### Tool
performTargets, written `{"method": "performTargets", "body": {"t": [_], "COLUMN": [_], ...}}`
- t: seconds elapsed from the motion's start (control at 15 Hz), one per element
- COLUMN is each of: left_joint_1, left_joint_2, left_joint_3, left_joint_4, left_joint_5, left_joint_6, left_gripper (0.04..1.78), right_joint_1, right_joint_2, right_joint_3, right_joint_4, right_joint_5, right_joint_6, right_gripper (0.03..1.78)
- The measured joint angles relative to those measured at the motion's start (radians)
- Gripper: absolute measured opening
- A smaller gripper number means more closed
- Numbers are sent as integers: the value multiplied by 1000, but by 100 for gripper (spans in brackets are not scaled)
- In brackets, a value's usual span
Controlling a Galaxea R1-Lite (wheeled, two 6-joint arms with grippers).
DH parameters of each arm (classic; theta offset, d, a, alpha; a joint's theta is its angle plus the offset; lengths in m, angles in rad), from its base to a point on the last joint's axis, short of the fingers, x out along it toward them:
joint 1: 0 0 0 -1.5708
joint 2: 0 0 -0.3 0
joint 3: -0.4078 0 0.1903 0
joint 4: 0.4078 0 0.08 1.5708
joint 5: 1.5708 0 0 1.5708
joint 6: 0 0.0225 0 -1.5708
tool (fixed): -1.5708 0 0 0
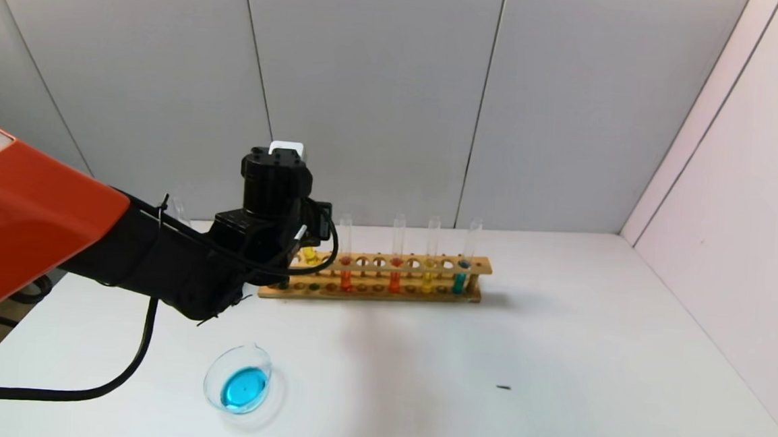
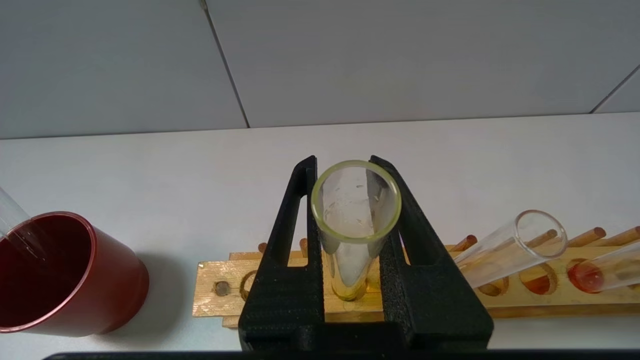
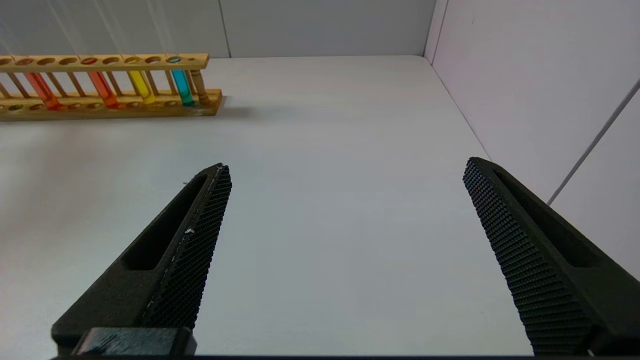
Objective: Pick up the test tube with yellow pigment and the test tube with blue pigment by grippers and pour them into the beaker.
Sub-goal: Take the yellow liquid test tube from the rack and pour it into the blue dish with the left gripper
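Beaker (image 1: pixel 239 379): low clear glass on the white desk (image 1: pixel 556 364), blue liquid inside, nearest.
Left claw (image 2: pixel 356 220): ribbed black fingers clamped on the yellow tube (image 2: pixel 356 210), upright at the wooden rack (image 1: pixel 375 278).
Blue tube (image 1: pixel 461 277): rack's right end.
Right claw (image 3: pixel 345 215): spread wide, holding nothing.

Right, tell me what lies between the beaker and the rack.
Only bare table in the head view: the beaker sits nearer the robot, the rack farther back, and the left arm crosses above that stretch, not on it.
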Motion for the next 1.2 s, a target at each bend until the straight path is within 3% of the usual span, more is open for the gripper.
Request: {"method": "performTargets", "body": {"t": [0.8, 1.2], "left_joint_1": [-7, -14], "left_joint_2": [-41, -185], "left_joint_3": [-130, -31], "left_joint_4": [133, 212], "left_joint_5": [2, 5], "left_joint_6": [92, 90], "left_gripper": [35, 35], "right_joint_1": [0, 0], "right_joint_2": [0, 0], "right_joint_3": [0, 0], "right_joint_4": [0, 0], "right_joint_5": [0, 0], "right_joint_6": [0, 0], "right_gripper": [170, 170]}}
